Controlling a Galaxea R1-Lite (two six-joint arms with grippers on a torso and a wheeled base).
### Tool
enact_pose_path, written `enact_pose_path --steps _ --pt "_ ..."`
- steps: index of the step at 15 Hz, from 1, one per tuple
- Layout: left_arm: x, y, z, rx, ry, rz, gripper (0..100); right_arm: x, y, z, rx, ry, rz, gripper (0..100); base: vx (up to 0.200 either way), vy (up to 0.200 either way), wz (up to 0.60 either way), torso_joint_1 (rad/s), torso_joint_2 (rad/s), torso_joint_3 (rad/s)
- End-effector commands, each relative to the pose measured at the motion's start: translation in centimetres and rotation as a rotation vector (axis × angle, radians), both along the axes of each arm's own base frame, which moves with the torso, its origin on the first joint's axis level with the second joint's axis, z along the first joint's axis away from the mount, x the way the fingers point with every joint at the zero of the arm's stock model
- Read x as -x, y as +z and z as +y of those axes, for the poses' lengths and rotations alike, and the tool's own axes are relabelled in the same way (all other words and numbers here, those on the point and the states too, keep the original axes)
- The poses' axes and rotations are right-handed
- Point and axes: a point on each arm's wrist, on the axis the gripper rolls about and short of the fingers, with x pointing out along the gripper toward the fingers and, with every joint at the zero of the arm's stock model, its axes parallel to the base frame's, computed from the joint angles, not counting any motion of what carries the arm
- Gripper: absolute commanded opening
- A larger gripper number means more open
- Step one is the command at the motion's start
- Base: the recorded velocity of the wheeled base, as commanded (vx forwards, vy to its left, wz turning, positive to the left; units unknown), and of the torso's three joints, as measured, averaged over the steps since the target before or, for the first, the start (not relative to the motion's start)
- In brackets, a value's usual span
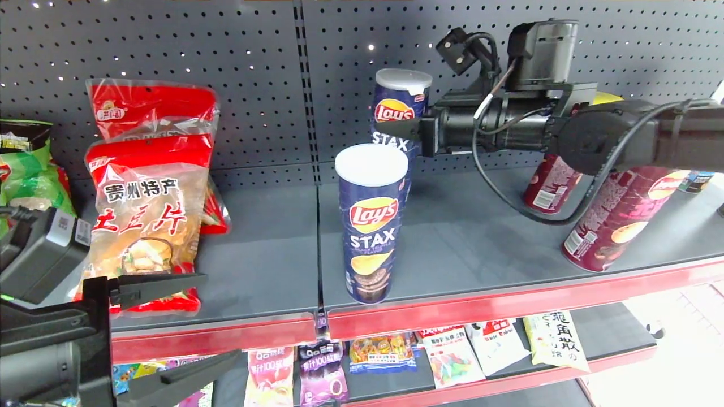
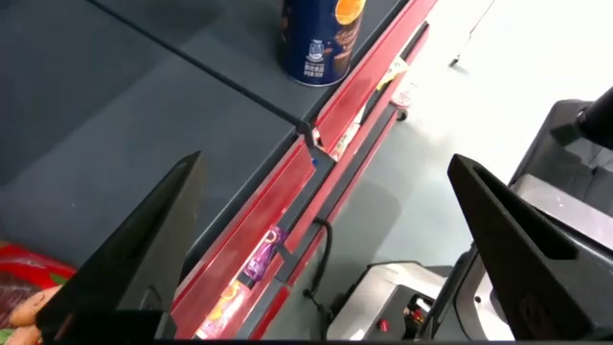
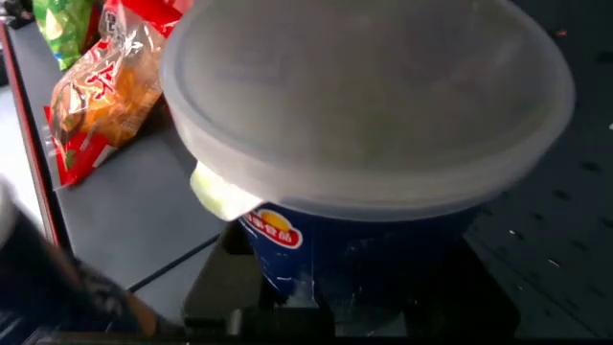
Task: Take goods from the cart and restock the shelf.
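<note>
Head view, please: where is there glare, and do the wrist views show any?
Head view: floor at lower right washed out white; light pinpricks through pegboard holes. Left wrist view: floor beyond the shelf edge also blown white. Right wrist view: even light, dull sheen atop the can.

The right arm (image 1: 594, 133) is showing matte black rounded housings, with a thin black cable (image 1: 540, 221) looping beneath it and a boxy grey camera module (image 1: 540, 51) sitting on top. The left tool (image 1: 223, 315) is presenting two long black wedge-shaped fingers (image 2: 144, 259), and a white coded label (image 1: 56, 226) is sticking to its grey wrist block (image 1: 34, 260).
</note>
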Motion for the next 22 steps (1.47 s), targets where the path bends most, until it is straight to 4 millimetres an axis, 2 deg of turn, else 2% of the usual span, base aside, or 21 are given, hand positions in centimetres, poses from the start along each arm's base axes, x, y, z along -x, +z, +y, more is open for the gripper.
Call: enact_pose_path --steps 1,5,7,11,12,15,17,21,22 --pt "0.2 -0.1 0.0 -0.001 0.002 -0.002 100 -1.4 -2.2 1.7 0.019 0.02 0.031 0 0.0 0.0 0.0 0.0 0.0 0.0" --pt "0.1 0.0 0.0 -0.001 0.004 -0.004 100 -2.3 -2.7 2.4 0.017 0.023 0.026 0 0.0 0.0 0.0 0.0 0.0 0.0" --pt "0.1 0.0 0.0 -0.002 0.004 -0.002 100 -2.1 -2.9 3.0 0.021 0.038 0.032 0 0.0 0.0 0.0 0.0 0.0 0.0" --pt "0.1 0.0 0.0 -0.002 0.004 -0.002 100 -2.0 -3.2 3.1 0.028 0.042 0.035 0 0.0 0.0 0.0 0.0 0.0 0.0" --pt "0.1 0.0 0.0 -0.002 0.004 -0.002 100 -2.0 -3.3 3.1 0.03 0.041 0.035 100 0.0 0.0 0.0 0.0 0.0 0.0" --pt "0.1 -0.1 0.0 -0.004 0.004 0.003 100 -1.7 -2.8 2.8 0.028 0.027 0.032 100 0.0 0.0 0.0 0.0 0.0 0.0" --pt "-0.2 -0.2 0.0 -0.012 0.021 0.005 100 -0.1 -2.8 1.8 0.045 0.021 0.061 100 0.0 0.0 0.0 0.0 0.0 0.0" --pt "-1.1 -0.4 -0.3 -0.04 0.059 0.02 100 4.0 -2.8 -1.9 0.088 -0.059 0.118 100 0.0 0.0 0.0 0.0 0.0 0.0" --pt "-1.8 -0.4 -0.6 -0.048 0.064 0.027 100 5.4 -3.3 -3.8 0.108 -0.108 0.149 100 0.0 0.0 0.0 0.0 0.0 0.0"
